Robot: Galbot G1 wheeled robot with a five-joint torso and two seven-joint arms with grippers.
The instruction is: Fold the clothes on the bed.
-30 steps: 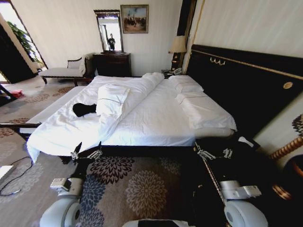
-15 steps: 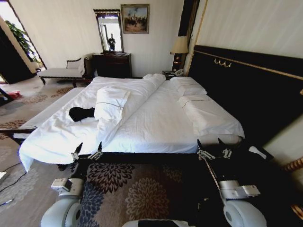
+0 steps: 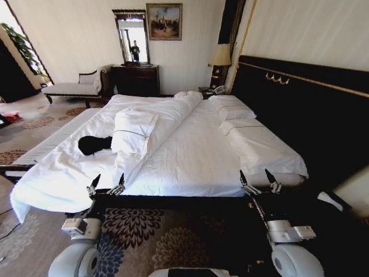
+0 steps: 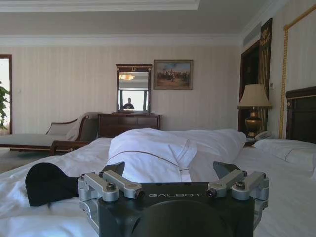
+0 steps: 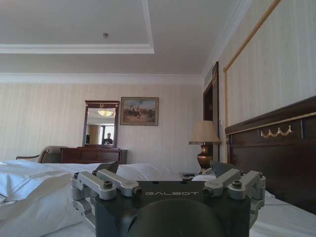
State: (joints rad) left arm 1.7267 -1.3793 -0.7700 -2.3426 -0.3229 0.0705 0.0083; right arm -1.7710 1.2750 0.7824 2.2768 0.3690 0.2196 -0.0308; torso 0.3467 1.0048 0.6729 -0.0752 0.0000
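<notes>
the black shirt [image 3: 94, 144] lies bunched on the left part of the bed [image 3: 190, 150], beside a folded white duvet [image 3: 134, 131]. left gripper [image 3: 106, 183] and right gripper [image 3: 260, 180] hover at the near bed edge, both spread wide apart, empty.

camera moved closer, bed [image 3: 190, 150] looks larger

The clothes [image 3: 94, 144] lie on the bed's [image 3: 190, 156] left part, beside a folded duvet [image 3: 134, 131].
</notes>
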